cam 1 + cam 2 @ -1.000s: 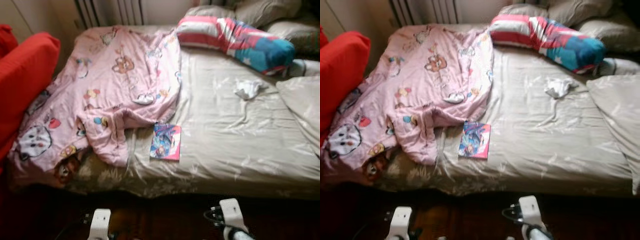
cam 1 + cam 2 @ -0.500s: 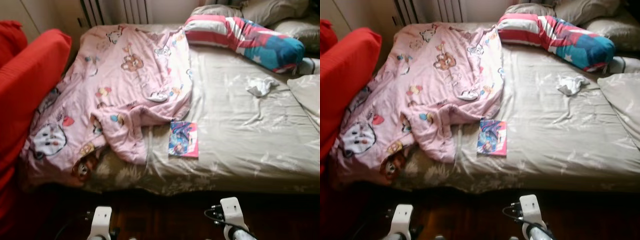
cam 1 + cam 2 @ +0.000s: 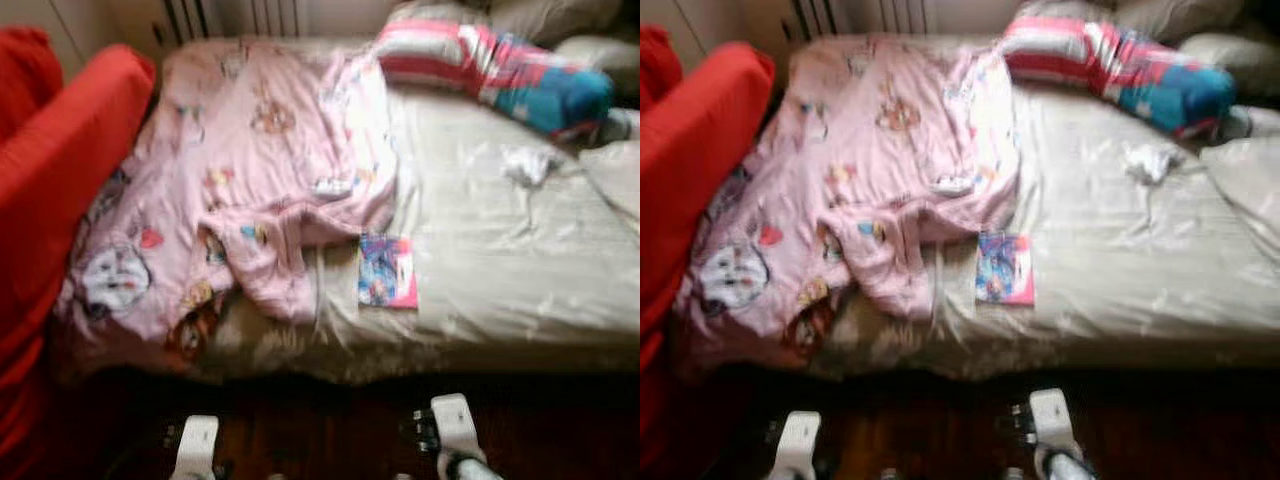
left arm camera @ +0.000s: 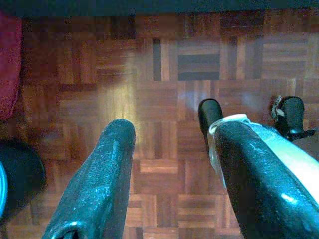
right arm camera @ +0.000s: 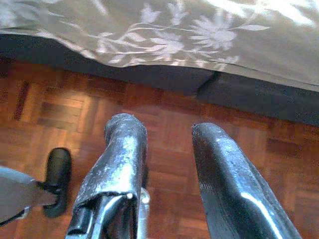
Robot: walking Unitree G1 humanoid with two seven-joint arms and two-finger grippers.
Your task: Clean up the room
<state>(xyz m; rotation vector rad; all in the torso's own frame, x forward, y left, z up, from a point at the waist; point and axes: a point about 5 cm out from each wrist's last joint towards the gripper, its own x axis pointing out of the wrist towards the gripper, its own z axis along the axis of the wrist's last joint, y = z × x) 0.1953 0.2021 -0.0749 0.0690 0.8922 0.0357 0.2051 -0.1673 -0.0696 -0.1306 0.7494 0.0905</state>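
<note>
The left gripper [image 4: 169,174] is hanging idle beside the robot, its two black fingers spread apart and pinching nothing, pointing down at the wooden floor [image 4: 149,74]. The right gripper [image 5: 164,169] is hanging the same way, fingers spread with floor showing between them, and just beyond its tips the flowered edge of the bed [image 5: 209,45] is drooping over a dark base. Neither gripper is touching anything. Ahead of and above both grippers, near the front edge of the mattress and slightly nearer the right gripper's side, a thin book [image 3: 387,271] is lying flat on the beige sheet [image 3: 500,260]; its long axis is running away from the grippers toward the far side of the bed, short edge facing the robot. Touching its far corner, on the left gripper's side, a pink blanket [image 3: 240,190] is lying crumpled and spilling over the bed's edge, next to a red sofa [image 3: 60,170]. Farther off, a small white cloth [image 3: 527,166] is lying bunched on the sheet, with a striped pillow [image 3: 490,70] beyond it. The cleanup seems barely begun: book, cloth and blanket all appear to be waiting, and the head views are blurred.
</note>
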